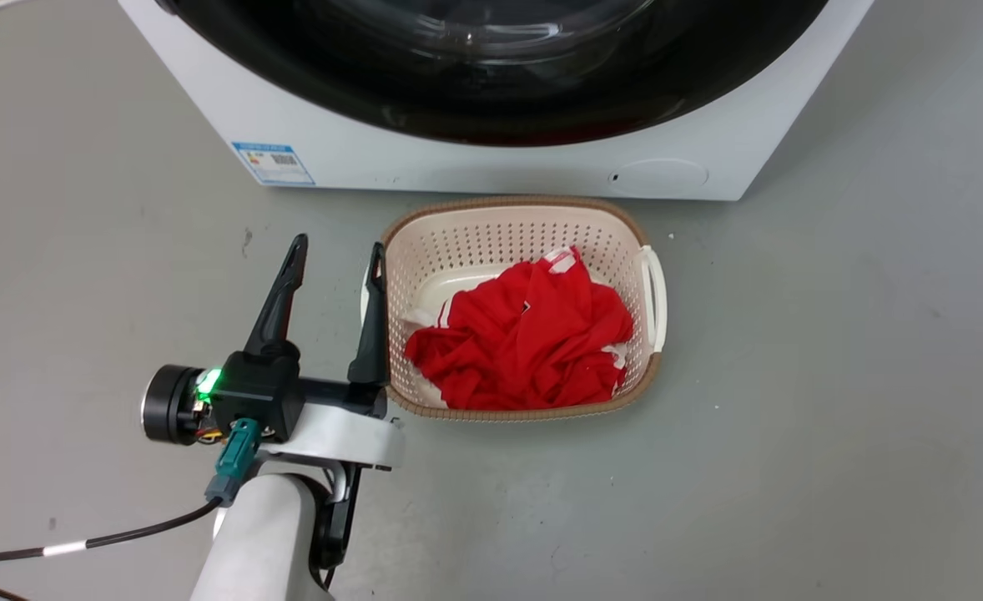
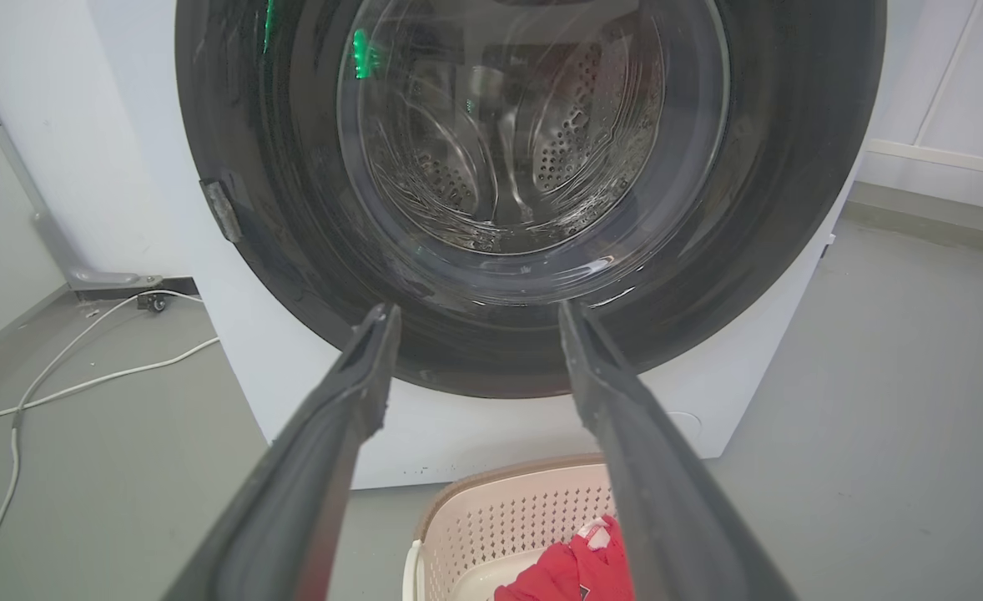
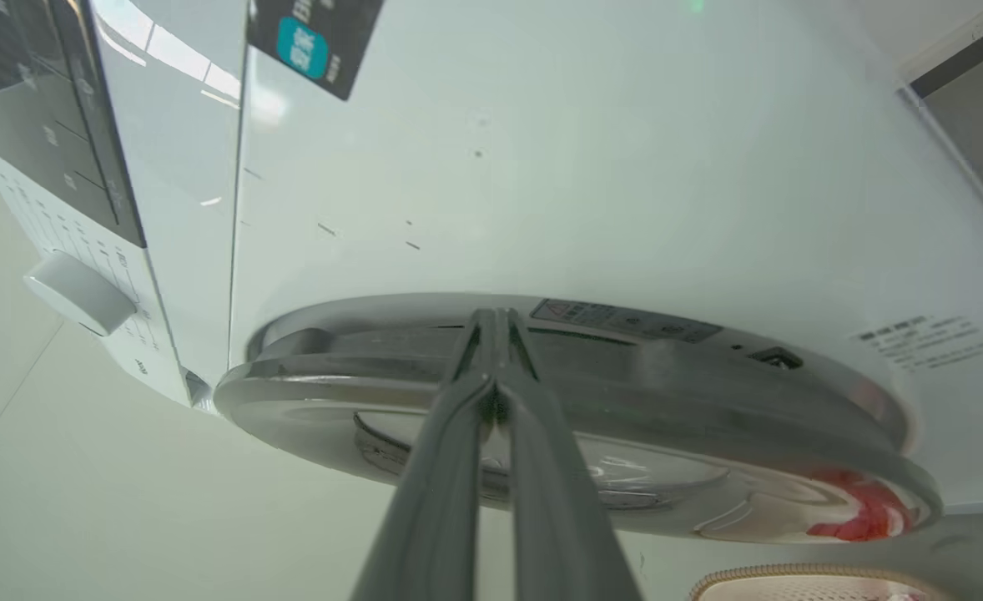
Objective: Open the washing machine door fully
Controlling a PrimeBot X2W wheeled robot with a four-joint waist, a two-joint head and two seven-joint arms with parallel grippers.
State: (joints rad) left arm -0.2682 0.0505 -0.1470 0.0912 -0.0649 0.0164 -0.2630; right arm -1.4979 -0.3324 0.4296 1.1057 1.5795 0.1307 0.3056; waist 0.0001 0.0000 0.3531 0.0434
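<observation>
The washing machine (image 1: 458, 163) is a white box at the top of the head view. Its washing machine door (image 1: 500, 100), glossy black with a clear glass bowl, lies against the front. In the left wrist view the washing machine door (image 2: 291, 209) faces me, with the steel drum showing through the glass. My left gripper (image 1: 337, 246) hovers open and empty over the floor, short of the machine. In its own view, the left gripper (image 2: 476, 310) points at the door's lower rim. My right gripper (image 3: 496, 317) is shut, its tips at the seam between the door's silver edge (image 3: 667, 392) and the machine front (image 3: 583, 167).
A beige perforated basket (image 1: 525, 203) holding a red garment (image 1: 533, 334) stands on the grey floor in front of the machine, just right of my left gripper. White cables (image 2: 83, 384) trail on the floor left of the machine. A control knob (image 3: 78, 292) sticks out above the door.
</observation>
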